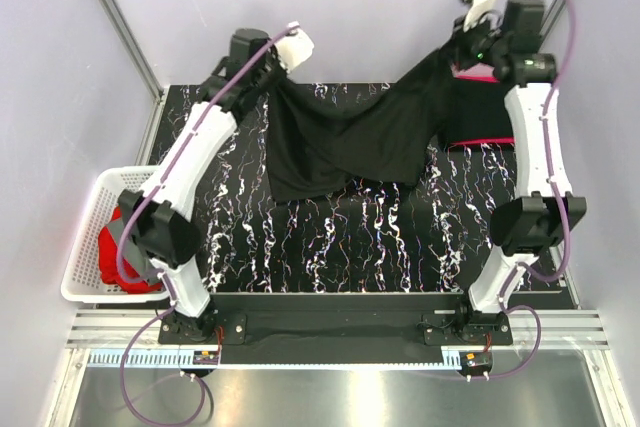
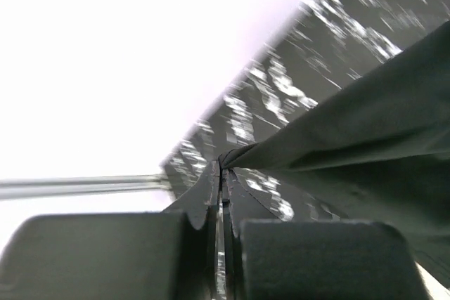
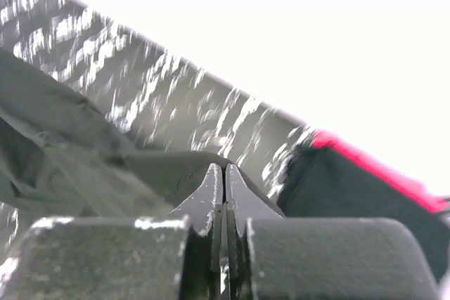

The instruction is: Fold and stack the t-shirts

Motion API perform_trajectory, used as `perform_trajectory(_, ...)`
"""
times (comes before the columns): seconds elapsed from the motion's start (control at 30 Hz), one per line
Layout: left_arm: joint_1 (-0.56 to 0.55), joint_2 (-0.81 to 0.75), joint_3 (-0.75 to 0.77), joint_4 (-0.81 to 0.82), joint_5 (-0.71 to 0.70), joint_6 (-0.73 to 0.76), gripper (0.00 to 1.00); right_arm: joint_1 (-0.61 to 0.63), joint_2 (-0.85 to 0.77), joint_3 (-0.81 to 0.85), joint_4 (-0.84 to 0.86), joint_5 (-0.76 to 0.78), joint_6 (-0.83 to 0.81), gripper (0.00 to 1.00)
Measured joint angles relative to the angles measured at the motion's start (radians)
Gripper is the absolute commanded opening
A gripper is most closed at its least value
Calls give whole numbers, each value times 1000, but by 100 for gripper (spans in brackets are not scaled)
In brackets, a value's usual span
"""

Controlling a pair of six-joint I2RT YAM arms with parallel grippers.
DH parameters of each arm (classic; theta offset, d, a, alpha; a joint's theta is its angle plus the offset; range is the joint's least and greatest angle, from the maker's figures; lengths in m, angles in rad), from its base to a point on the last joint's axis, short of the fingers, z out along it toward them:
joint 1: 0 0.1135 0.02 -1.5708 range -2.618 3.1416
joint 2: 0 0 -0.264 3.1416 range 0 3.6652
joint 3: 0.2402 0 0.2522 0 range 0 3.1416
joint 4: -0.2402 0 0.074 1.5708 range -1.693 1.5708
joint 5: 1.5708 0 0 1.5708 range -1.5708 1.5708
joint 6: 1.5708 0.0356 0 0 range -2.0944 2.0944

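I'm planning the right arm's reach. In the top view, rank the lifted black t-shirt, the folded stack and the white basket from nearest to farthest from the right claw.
1. The black t-shirt: pinched in the right claw and draping away to its left.
2. The folded stack: at the rear right, just beside the claw.
3. The white basket: on the far left, toward the near edge.

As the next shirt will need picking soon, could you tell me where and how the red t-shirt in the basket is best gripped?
Probably a raised fold of the red t-shirt, taken from straight above: it lies crumpled inside the white basket, whose walls block the sides.
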Motion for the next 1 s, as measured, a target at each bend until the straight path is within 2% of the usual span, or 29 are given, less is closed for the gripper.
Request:
perform_trajectory(0.2,0,-168,31,87,-92,27,0,-9,-89,147,8,28,50,0)
perform_trajectory(0.4,-11,-358,11,183,-117,85,0,-14,-268,153,19,50,111,0)
perform_trajectory(0.53,-66,-500,-47,205,-119,113,0,-14,-391,153,21,50,125,0)
perform_trajectory(0.63,-94,-594,-78,178,-103,115,0,-14,-499,153,21,38,120,0)
perform_trajectory(0.8,-91,-713,-67,43,-20,80,0,-14,-624,178,3,33,135,0)
perform_trajectory(1.0,-43,-746,61,-125,98,-5,0,-15,-706,288,-51,34,161,0)
